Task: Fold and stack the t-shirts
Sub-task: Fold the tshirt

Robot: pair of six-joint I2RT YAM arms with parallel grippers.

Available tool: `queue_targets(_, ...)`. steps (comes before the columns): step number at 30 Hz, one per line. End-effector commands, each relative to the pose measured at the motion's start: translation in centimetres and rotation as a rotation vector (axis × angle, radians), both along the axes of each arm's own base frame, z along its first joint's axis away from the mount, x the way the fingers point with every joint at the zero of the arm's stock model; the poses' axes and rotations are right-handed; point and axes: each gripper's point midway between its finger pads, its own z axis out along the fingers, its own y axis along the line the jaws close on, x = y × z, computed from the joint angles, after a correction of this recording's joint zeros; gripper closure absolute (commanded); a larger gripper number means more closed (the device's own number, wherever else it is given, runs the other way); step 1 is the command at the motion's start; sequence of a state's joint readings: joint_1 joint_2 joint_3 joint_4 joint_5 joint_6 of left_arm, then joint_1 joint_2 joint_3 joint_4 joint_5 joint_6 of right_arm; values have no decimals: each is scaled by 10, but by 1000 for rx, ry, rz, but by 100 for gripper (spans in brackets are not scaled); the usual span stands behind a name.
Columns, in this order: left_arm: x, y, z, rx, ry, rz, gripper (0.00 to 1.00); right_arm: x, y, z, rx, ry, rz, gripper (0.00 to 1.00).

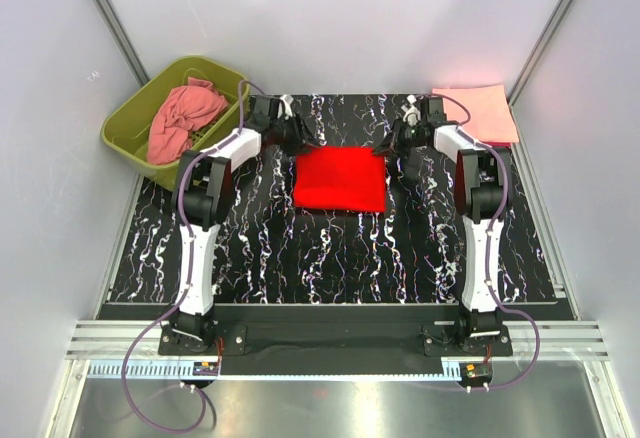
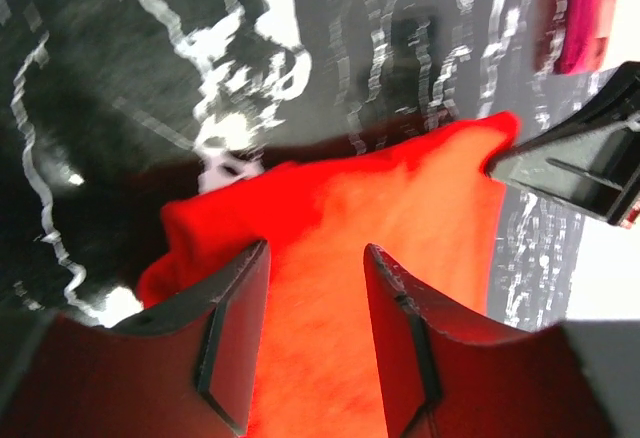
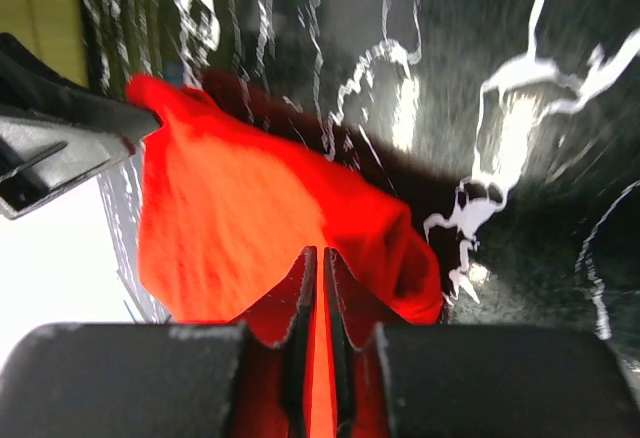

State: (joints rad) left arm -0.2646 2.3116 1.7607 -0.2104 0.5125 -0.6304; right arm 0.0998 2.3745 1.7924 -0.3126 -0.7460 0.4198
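Two pincers meet the far edge of the bright red soft-cloth t-shirt, which lies as a flat, squarish fold at the middle of the black white-veined bench. The right pincer is pinched almost closed on a thin layer of red cloth at the 1 o'clock corner, probably to lift it for another fold. The left pincer stands with jaws apart over the 11 o'clock corner, apparently gripping nothing. At 2 o'clock a pale peach folded shirt rests on a magenta one, seemingly the stack. At 10 o'clock the glossy olive-green plastic tub holds a crumpled dusty salmon-pink shirt.
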Motion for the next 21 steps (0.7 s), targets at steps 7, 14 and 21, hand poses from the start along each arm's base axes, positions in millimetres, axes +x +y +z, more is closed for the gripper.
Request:
queue_targets(7, -2, -3, 142, -55, -220, -53, 50, -38, 75, 101, 172, -117, 102, 98)
queue_targets(14, -43, 56, 239, 28, -333, 98, 47, -103, 180, 118, 477, 11, 166, 100)
queue_targets(21, -82, 108, 261, 66, -369, 215, 45, -110, 207, 55, 589, 181, 117, 100)
